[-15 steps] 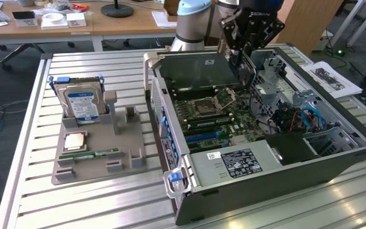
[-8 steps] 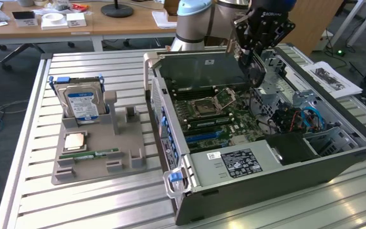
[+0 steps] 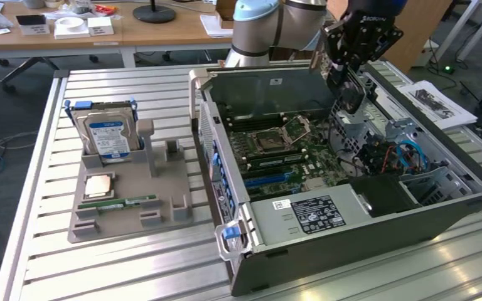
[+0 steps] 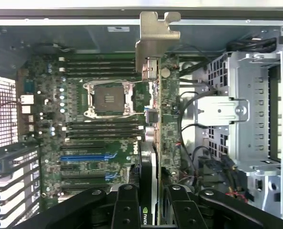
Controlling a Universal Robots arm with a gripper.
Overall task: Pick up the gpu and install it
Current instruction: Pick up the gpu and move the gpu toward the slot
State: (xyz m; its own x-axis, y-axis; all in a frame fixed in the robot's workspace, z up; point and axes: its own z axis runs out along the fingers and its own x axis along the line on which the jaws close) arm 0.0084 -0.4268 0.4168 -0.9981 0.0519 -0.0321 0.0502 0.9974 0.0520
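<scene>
I'm gripping the gpu (image 3: 349, 94) in the hand (image 3: 348, 66), its fingers (image 4: 127, 210) standing partly open and pressing on the card's two faces. The card is hanging on edge over the open case (image 3: 375, 232), above the motherboard (image 4: 98, 143). In the wrist view its silvery bracket (image 4: 156, 38) is pointing toward the case wall, while the hard drive (image 3: 107, 135) is standing upright in the grey holder (image 3: 128, 216) on the desk (image 3: 98, 276), at the exterior view's left of the case.
</scene>
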